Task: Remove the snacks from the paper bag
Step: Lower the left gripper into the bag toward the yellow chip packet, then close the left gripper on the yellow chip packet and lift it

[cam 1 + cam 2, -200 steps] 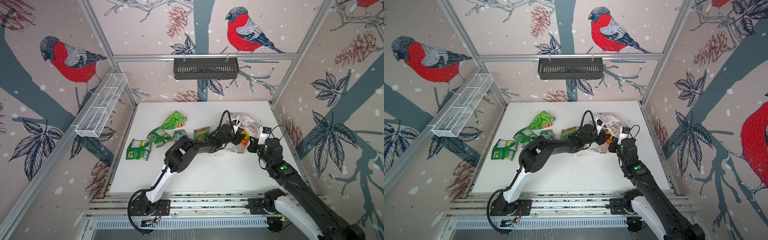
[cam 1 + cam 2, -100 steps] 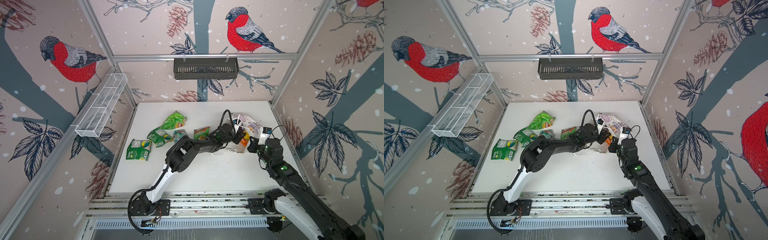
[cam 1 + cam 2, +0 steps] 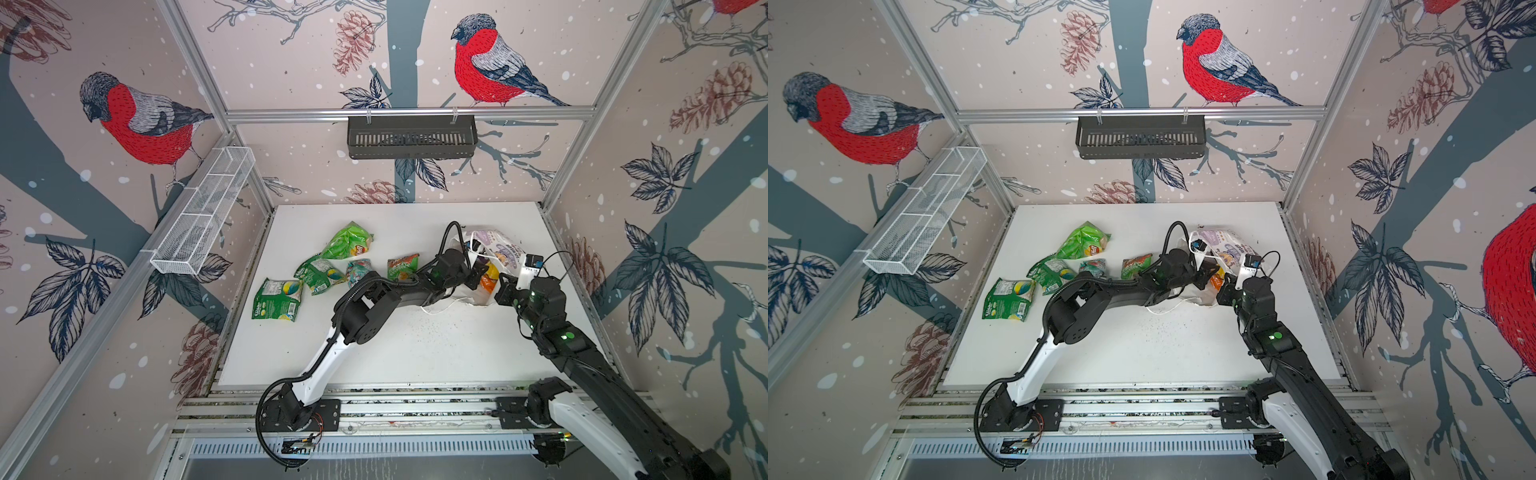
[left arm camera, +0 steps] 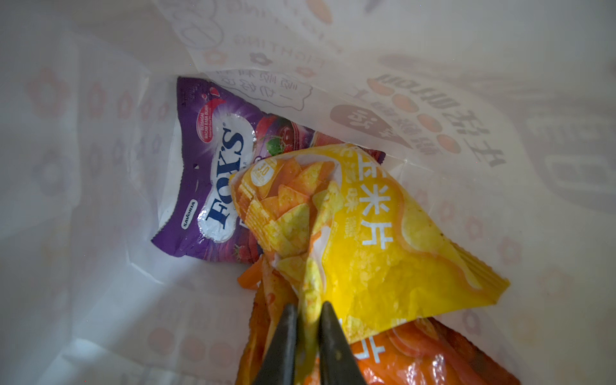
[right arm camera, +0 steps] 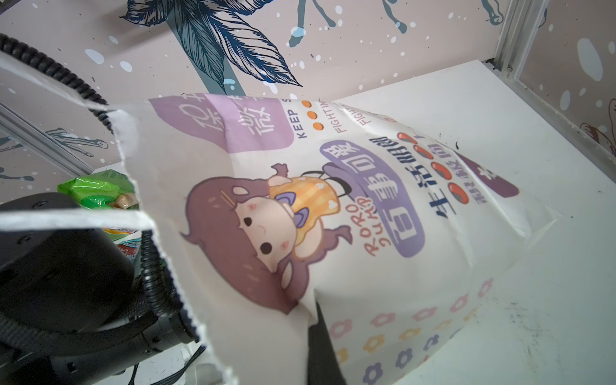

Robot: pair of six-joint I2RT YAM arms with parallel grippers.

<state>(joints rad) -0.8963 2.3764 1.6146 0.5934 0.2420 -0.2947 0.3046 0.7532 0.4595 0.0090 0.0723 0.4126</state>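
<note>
**Left gripper pinching a yellow packet inside the paper bag**

The left wrist view looked into the paper bag (image 5: 400,266). There the left gripper (image 4: 308,308) had its jaws clamped on a fold of the yellow packet (image 4: 383,253), which lay over a purple packet (image 4: 206,173) and an orange packet (image 4: 416,360), three in all. The right gripper (image 3: 500,289), jaws closed, held the bag's mouth edge. The left jaws had narrowed since a second earlier, and both arms had barely moved. Left of the bag, four green packets (image 3: 276,299) and one teal packet (image 3: 358,270) lay on the table (image 3: 415,340).
</note>
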